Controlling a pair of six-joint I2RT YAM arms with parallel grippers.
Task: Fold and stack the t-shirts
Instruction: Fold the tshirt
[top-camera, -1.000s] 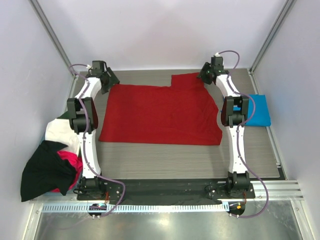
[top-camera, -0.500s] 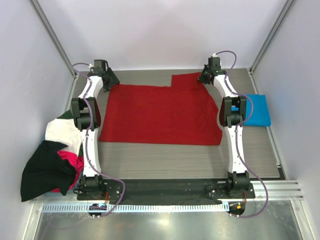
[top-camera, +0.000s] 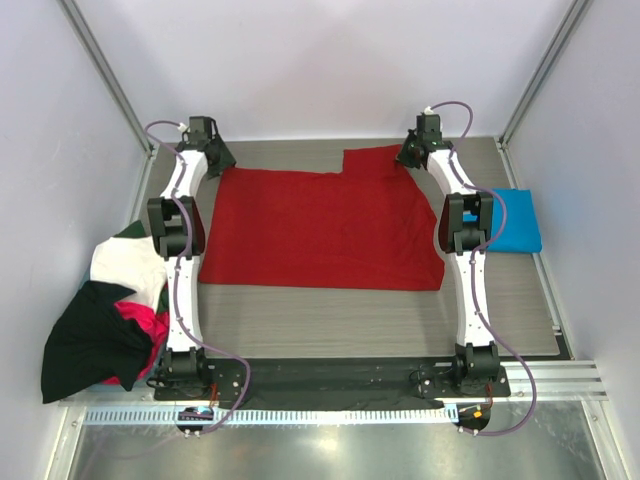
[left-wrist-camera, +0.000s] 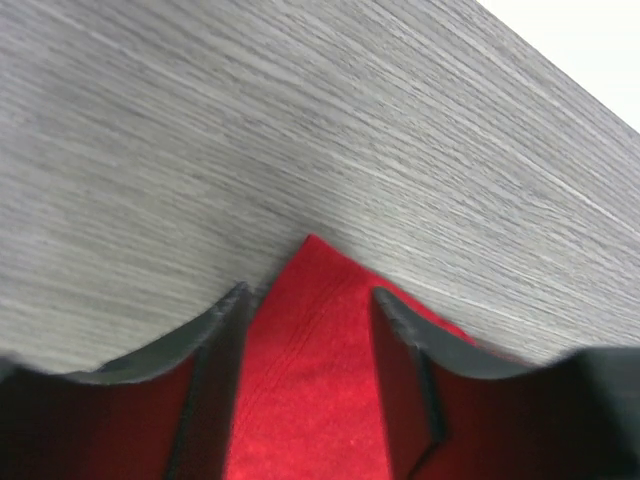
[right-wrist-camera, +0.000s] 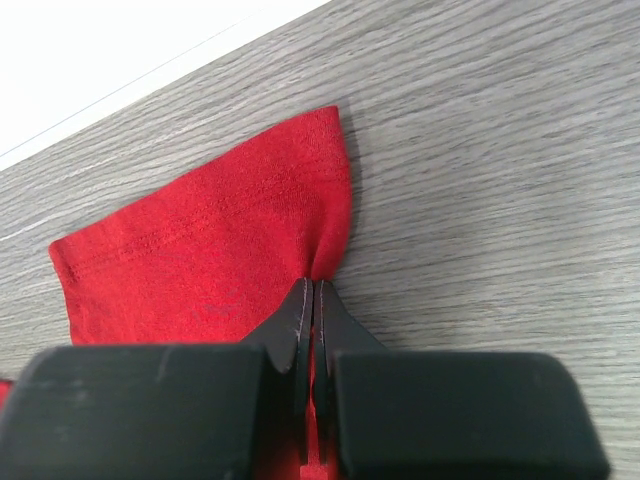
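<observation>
The deep red soft cloth t-shirt (top-camera: 320, 225) lies flat on the grey wood-grain table (top-camera: 300, 315). It looks light and limp, so it is probably best lifted by its 2 far corners. Both arms stretch far. The left gripper (left-wrist-camera: 310, 298), at 11 o'clock, has its fingers spread astride the corner. The right gripper (right-wrist-camera: 312, 292), at 1 o'clock, pinches the shirt's edge at the shoulder.

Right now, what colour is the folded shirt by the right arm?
The folded shirt is bright blue, clearest in the top view.
</observation>
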